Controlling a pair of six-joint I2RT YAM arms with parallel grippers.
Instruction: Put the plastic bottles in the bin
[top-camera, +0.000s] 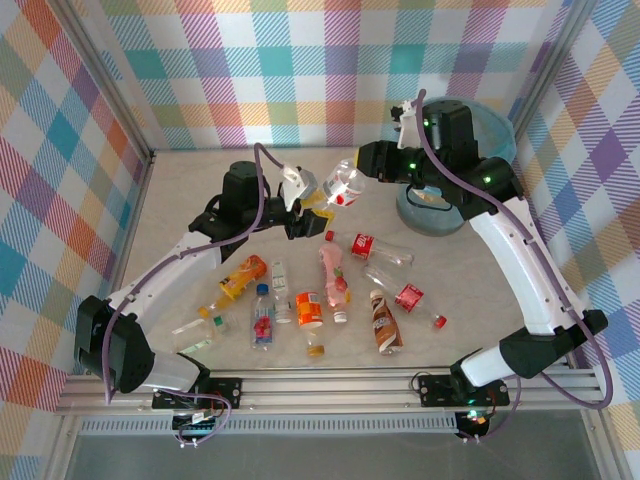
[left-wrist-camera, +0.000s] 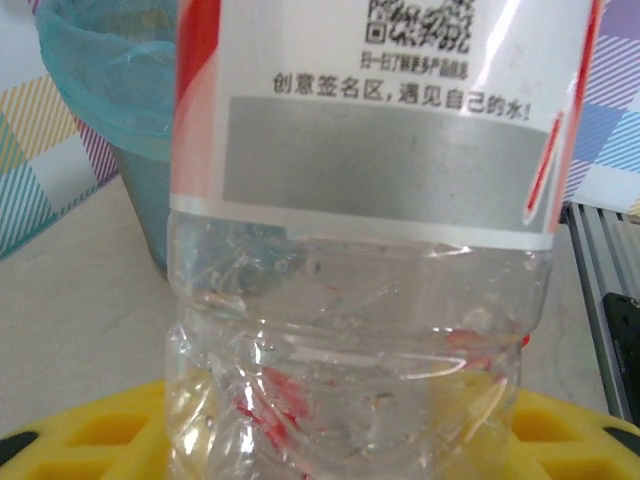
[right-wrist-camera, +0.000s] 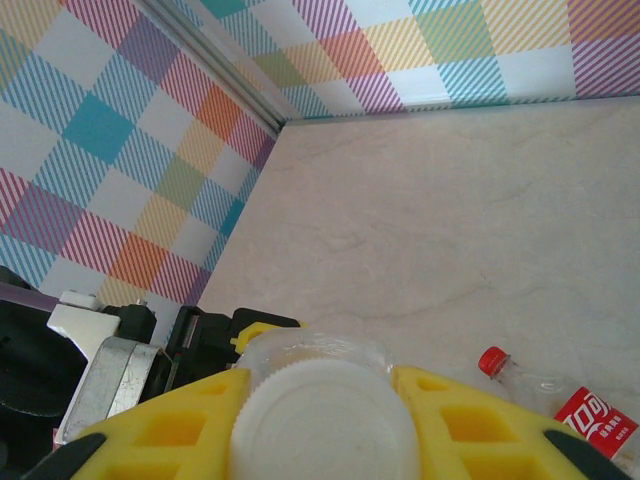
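A clear bottle (top-camera: 345, 185) with a red-and-white label hangs in the air between both arms, left of the bin (top-camera: 492, 122). My left gripper (top-camera: 320, 197) is opening around its crumpled base (left-wrist-camera: 360, 330), yellow fingers (left-wrist-camera: 80, 440) on either side. My right gripper (top-camera: 367, 170) is shut on its white cap (right-wrist-camera: 322, 410). Several more plastic bottles lie on the table below, among them an orange one (top-camera: 243, 277), a pink one (top-camera: 335, 272) and a brown one (top-camera: 385, 322). The bin's blue-lined rim (left-wrist-camera: 100, 95) stands behind the held bottle.
The bin sits in the far right corner against the checked walls. A red-capped, red-labelled bottle (right-wrist-camera: 565, 400) lies below my right gripper. A metal rail (top-camera: 330, 385) runs along the near table edge. The far left of the table (top-camera: 200, 190) is bare.
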